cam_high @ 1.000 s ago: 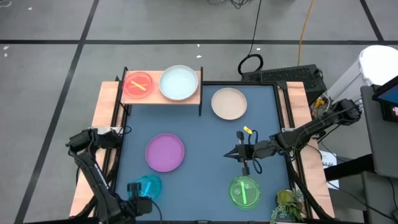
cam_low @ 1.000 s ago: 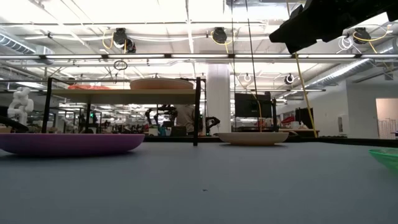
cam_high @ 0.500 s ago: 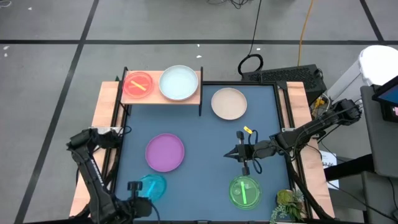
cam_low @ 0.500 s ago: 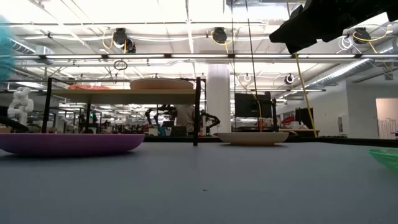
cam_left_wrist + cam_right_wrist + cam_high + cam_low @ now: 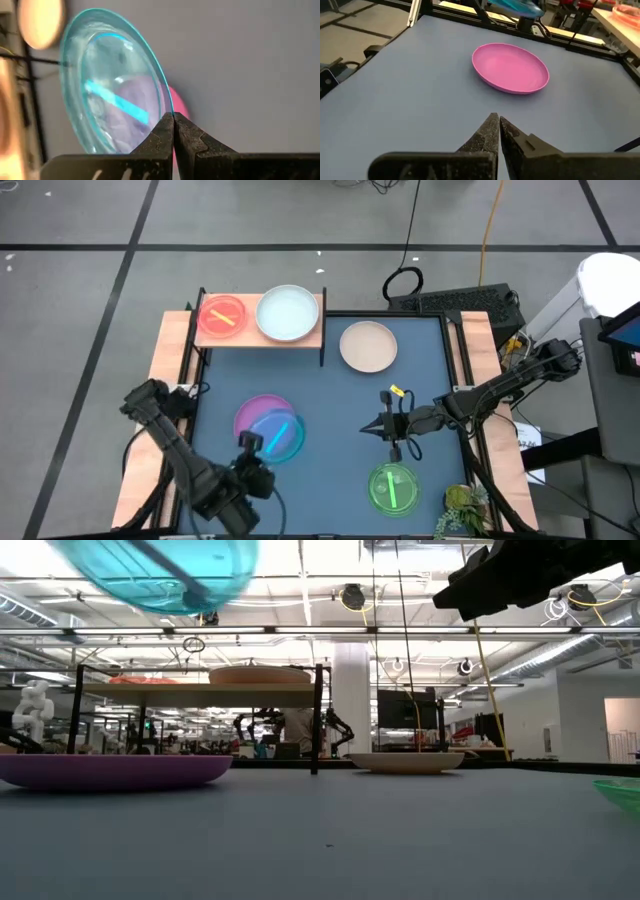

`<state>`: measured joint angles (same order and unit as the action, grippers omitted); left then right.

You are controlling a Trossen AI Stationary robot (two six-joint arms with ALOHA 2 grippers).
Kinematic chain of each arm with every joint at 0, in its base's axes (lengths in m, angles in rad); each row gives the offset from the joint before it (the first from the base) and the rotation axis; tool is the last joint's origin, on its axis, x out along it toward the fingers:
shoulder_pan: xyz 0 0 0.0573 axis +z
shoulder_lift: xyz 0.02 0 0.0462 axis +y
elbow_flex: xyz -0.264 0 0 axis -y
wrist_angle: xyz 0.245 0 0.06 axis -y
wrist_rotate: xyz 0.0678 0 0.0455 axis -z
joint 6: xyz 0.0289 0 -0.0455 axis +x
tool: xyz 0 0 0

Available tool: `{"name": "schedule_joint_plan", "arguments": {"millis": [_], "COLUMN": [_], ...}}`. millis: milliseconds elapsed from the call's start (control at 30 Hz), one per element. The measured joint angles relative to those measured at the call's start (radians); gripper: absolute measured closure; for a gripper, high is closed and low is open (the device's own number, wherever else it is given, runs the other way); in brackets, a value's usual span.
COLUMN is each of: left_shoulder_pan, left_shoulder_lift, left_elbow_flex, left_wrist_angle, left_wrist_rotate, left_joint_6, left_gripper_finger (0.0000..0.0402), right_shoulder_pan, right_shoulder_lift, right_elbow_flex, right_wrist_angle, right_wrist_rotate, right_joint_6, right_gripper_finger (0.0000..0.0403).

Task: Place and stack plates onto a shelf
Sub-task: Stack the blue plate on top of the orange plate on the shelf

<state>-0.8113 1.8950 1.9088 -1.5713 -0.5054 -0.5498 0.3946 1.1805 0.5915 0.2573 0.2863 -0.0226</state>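
My left gripper [image 5: 252, 442] [image 5: 173, 116] is shut on the translucent cyan plate [image 5: 277, 435] [image 5: 160, 568], high above the table and over the purple plate [image 5: 262, 420] [image 5: 110, 770], which lies flat. On the shelf [image 5: 312, 332] [image 5: 200, 693], at the table's far left, sit a reddish translucent plate [image 5: 221, 316] and a pale white plate [image 5: 287, 312]. The cream plate [image 5: 368, 346] lies right of the shelf, and the green translucent plate [image 5: 393, 488] lies near the near right corner. My right gripper [image 5: 366, 429] [image 5: 496, 119] is shut, hovering above the table, right of the purple plate. My left gripper pinches the cyan plate by its rim [image 5: 169, 111] between its two fingers, at the edge nearest the arm. The plate is lifted clear and, in the low view, tilted, high above the purple plate.
Long wooden strips [image 5: 170, 350] run along the table's left and right sides. A small yellow object [image 5: 398, 390] is fixed to my right gripper. A plant [image 5: 462, 510] sits at the near right corner. Bare blue mat [image 5: 330, 480] lies between the purple and green plates.
My left gripper has carried the cyan plate up from the table's near left corner and toward the far edge and right, so it now hangs over the purple plate. In the low view the plate has entered at the top. The right arm has kept still.
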Motion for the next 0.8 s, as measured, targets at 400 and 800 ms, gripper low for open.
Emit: {"name": "schedule_joint_plan", "arguments": {"millis": [400, 800], "left_shoulder_pan": [0.09, 0.288], "left_shoulder_lift": [-0.122, -0.349], "left_elbow_flex": [0.0, 0.0], "left_wrist_angle": [0.001, 0.005], "left_wrist_rotate": [-0.181, -0.221], "left_joint_6": [0.307, 0.558], "left_gripper_finger": [0.0399, 0.0399], "right_shoulder_pan": [-0.035, -0.088], "right_shoulder_lift": [-0.05, -0.061], "right_elbow_flex": [0.0, 0.0], "right_wrist_angle": [0.024, 0.015], "right_wrist_rotate": [0.055, 0.052], "right_joint_6": [-0.117, -0.147], "right_gripper_finger": [0.0403, 0.0403]}}
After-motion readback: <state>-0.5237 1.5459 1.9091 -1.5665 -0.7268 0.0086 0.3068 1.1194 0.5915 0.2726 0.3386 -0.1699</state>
